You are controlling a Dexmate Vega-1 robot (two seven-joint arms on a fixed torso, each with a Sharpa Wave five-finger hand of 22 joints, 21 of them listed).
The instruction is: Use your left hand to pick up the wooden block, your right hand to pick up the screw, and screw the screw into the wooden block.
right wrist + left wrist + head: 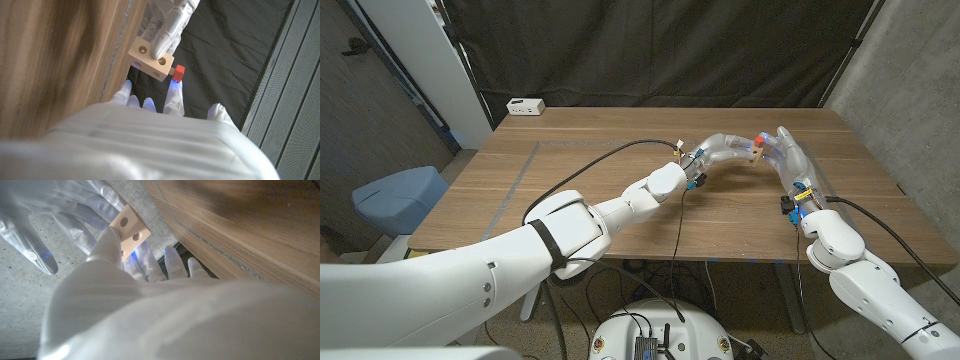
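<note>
- Left hand (718,152) grips the wooden block (150,59) above the bench (580,185).
- Right hand (782,152), at the block's 3 o'clock, pinches the red-headed screw (178,73) against it; threading appears unfinished.

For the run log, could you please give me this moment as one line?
left robot hand: holds wooden block | right robot hand: holds red-headed screw at block's side | both raised above table

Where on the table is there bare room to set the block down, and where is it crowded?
Free: the table's left half, between the white box and the near edge. Crowded: right of centre, where both robot hands, left and right, meet at the block.
</note>
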